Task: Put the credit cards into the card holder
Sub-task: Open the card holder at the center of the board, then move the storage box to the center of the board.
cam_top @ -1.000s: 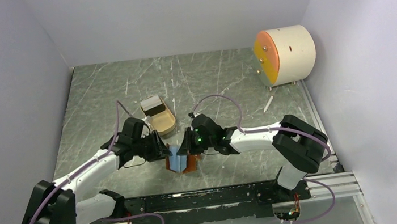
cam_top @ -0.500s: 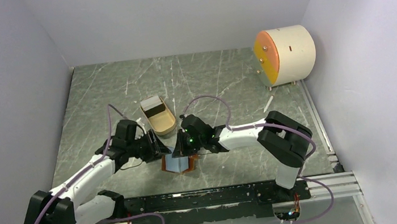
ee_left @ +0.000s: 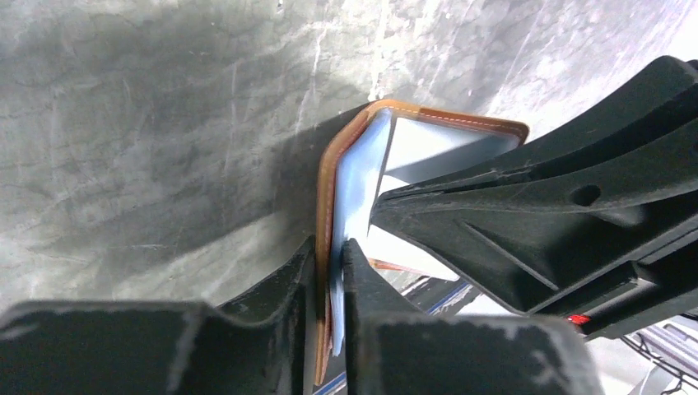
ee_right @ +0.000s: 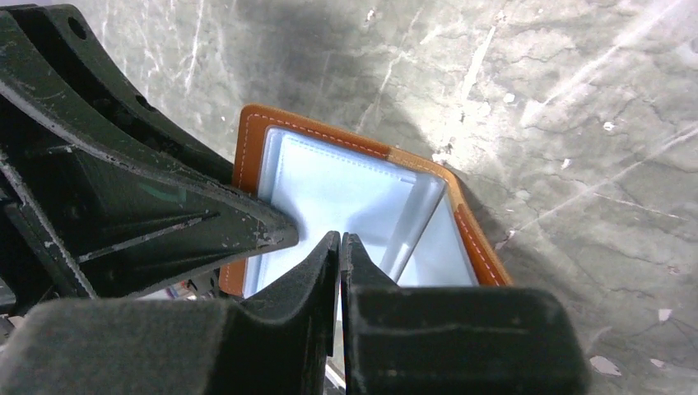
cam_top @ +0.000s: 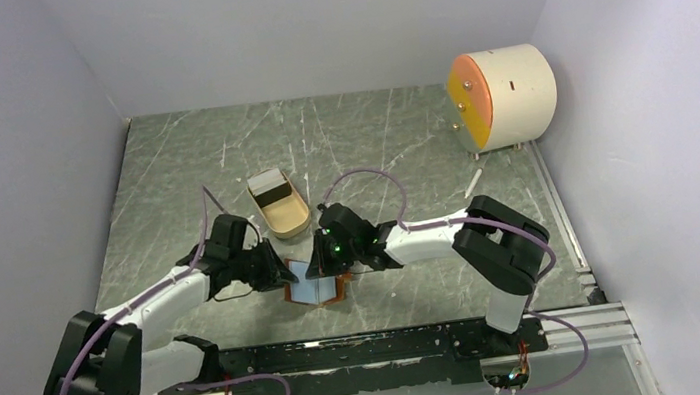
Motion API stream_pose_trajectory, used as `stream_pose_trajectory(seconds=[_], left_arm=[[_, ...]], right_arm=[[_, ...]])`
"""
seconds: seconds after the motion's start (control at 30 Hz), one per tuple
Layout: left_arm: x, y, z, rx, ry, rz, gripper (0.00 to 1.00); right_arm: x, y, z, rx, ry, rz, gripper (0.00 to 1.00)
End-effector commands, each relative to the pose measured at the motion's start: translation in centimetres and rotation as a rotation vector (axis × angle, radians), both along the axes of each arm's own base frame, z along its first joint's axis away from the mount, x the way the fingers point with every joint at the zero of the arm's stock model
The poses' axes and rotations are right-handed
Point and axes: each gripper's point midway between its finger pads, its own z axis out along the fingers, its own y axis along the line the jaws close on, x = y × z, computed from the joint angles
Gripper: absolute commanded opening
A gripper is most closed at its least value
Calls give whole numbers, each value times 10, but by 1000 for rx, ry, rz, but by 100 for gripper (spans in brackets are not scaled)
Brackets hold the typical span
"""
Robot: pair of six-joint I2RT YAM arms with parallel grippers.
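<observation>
**Card holder spread open between two end effectors**

The card holder (cam_top: 317, 288), reddish-brown leather with a pale blue-white lining, sits open in a V between the arms, toward the near edge of the bench (cam_top: 388, 132). The left end effector (ee_left: 331, 247) pinches one flap. The right end effector (ee_right: 339, 240), fingers nearly together, has its tips at the lining. Just behind, a tan oval tray (cam_top: 297, 226) holds the credit cards (cam_top: 270, 187), one whitish, one dark.
</observation>
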Motion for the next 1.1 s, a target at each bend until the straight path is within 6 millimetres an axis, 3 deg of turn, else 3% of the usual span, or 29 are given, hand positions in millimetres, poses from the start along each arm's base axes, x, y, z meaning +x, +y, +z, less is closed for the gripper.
stream_pose_trajectory(seconds=[0.0, 0.1, 0.43, 0.5, 0.57, 0.7, 0.87, 1.07], left_arm=[[11, -2, 4, 6, -24, -16, 10], [12, -1, 7, 16, -25, -14, 9], [27, 12, 49, 103, -114, 13, 9], [27, 15, 51, 121, -106, 12, 9], [28, 19, 56, 150, -104, 19, 9], [25, 30, 63, 210, -84, 42, 9], [16, 31, 66, 215, -56, 9, 9], [7, 40, 76, 259, -62, -21, 9]], right_arm=[[-2, -14, -5, -52, -35, 4, 10], [-2, -26, -7, -82, -61, -3, 11], [-3, -62, -17, -182, -138, -22, 16], [0, -59, -6, -173, -150, -18, 19], [7, -51, 21, -135, -194, -17, 22], [30, -45, 72, -95, -309, -44, 29], [75, -43, 105, -106, -394, -99, 37], [134, -43, 108, -163, -441, -159, 40]])
